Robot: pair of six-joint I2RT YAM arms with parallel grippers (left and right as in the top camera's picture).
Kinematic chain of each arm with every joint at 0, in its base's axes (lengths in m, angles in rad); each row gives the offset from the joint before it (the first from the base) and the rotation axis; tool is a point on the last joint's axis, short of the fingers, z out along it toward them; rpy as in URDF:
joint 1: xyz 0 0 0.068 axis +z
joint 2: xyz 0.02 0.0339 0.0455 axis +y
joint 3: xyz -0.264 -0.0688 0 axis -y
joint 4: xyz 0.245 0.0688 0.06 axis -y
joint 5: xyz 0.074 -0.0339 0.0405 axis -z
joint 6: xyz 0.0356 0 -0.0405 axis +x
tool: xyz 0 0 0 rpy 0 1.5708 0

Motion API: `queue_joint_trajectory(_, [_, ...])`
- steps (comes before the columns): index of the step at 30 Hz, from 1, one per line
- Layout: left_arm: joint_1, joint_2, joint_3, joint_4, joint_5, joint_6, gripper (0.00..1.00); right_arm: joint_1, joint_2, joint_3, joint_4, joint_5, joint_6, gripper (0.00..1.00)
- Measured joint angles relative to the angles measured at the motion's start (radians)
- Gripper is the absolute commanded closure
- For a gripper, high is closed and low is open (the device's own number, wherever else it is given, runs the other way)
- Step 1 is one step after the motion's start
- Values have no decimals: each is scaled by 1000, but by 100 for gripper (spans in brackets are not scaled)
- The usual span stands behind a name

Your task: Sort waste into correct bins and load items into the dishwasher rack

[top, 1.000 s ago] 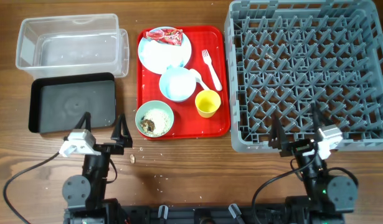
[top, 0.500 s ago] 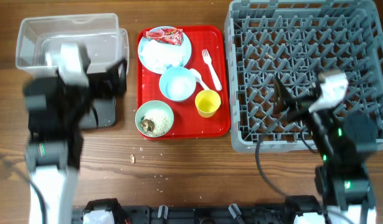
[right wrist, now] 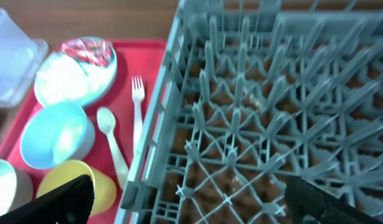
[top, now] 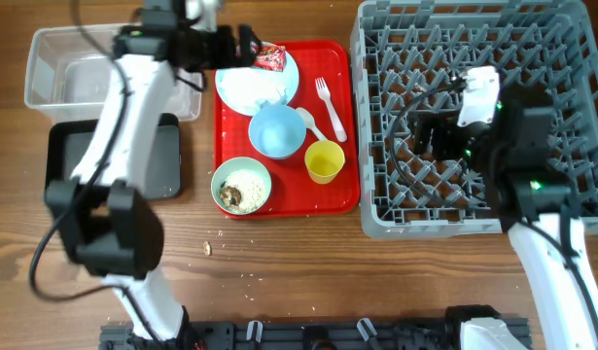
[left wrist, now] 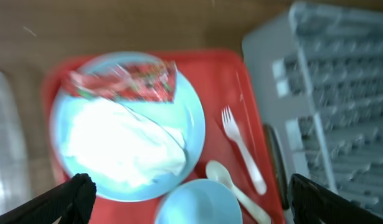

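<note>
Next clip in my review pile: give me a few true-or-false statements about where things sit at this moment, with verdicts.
1. The red crinkled snack wrapper lies on the light blue round plate. True.
2. The small yellow cup stands in the large grey plastic dishwasher rack. False: it stands on the red flat serving tray.
3. The left gripper has its jaws open. True.
4. The white crumpled tissue is in the clear plastic rectangular tub. False: it lies on the plate.
</note>
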Motion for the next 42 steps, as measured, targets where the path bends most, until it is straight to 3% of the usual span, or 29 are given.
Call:
queue_joint_trajectory(5, [-47,113,0,0,-1,-3,0,0,90,0,-21,-6,33,0])
queue_joint_trajectory(14, [-53,235,1,26,-240,-304,0,0,153,0,-35,-8,65,0])
queue_joint_trajectory(23, [-82,315,10,79,-314,-369,3,0,153,0,-35,-11,68,0])
queue_joint_trajectory(25, [-86,316,15,83,-314,-372,16,0,153,0,-38,-11,68,0])
queue_joint_trajectory(27, [-86,321,17,83,-321,-378,51,0,153,0,-40,-11,68,0])
queue_joint_trajectory(28, [-86,323,17,82,-325,-380,82,0,153,0,-39,-11,68,0])
queue_joint_trajectory(29, [-85,327,17,83,-328,-380,96,0,153,0,-40,-11,68,0])
queue_joint_trajectory(34, [-84,338,17,80,-325,-386,96,0,153,0,-40,-11,68,0])
queue_joint_trajectory(42, [-80,295,53,-54,-325,-386,96,0,153,0,-40,-11,68,0])
